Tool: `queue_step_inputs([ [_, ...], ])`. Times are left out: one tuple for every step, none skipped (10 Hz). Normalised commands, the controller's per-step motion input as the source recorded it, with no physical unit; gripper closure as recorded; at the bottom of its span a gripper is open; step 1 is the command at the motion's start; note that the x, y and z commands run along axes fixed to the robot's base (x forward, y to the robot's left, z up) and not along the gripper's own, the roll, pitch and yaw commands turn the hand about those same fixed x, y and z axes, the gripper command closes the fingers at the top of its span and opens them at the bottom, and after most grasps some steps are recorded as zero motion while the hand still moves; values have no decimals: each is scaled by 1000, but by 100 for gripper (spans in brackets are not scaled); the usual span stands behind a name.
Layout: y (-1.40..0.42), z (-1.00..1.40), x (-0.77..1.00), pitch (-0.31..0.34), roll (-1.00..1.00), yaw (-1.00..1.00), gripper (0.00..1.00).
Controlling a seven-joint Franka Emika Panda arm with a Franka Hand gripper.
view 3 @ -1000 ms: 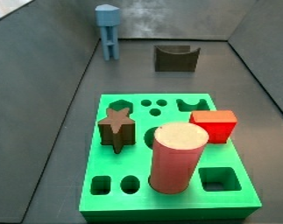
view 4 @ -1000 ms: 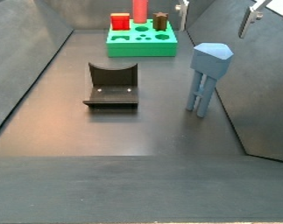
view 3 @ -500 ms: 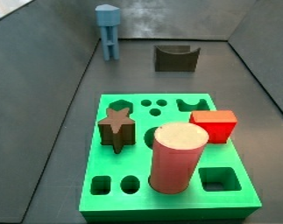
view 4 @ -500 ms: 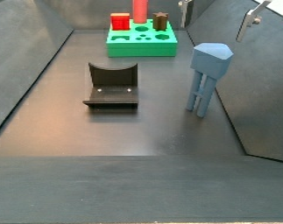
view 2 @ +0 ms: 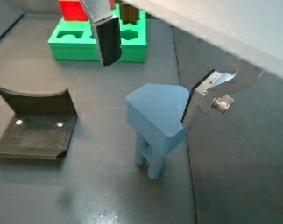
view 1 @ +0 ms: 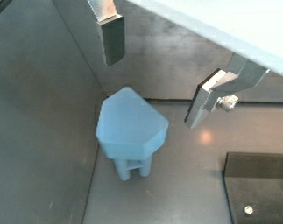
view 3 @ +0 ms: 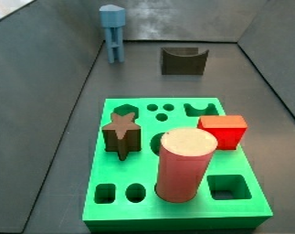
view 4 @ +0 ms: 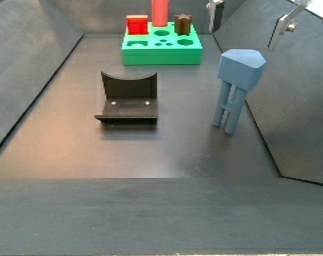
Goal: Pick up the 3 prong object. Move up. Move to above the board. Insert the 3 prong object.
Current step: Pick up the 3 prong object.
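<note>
In a side view only the fingertips (view 4: pixel 287 24) of the pincer (view 4: pixel 251 17) enter at the frame's edge. In a wrist view the board (view 2: pixel 74 45) is cut off and the fixture (view 1: pixel 263 187) is cropped.

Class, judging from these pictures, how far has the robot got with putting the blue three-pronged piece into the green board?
Nothing is finished yet. The blue piece stands upright on the floor, far from the green board. In hand: the gripper hangs open above it, one finger on each side, touching nothing. Left: close on the piece, lift it, carry it over the board and push it in.
</note>
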Motion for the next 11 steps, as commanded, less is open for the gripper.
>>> queue_step_inputs([
  [-3,-280,0,-27,17,-183,0],
  [0,-183,-66,-9,20,-177,0],
  [0,-177,-146,0,44,-126,0],
  [0,-191,-149,0,47,-129,0],
  [0,-226,-151,0,44,-137,0],
  [0,-274,-163,-4,50,-143,0],
  [0,-269,-111,-16,31,-151,0],
  [0,-289,0,-59,4,-223,0],
  [0,-269,0,-106,0,-266,0],
  [0,-231,0,-164,0,-354,0],
  [0,-277,0,-153,0,-331,0],
])
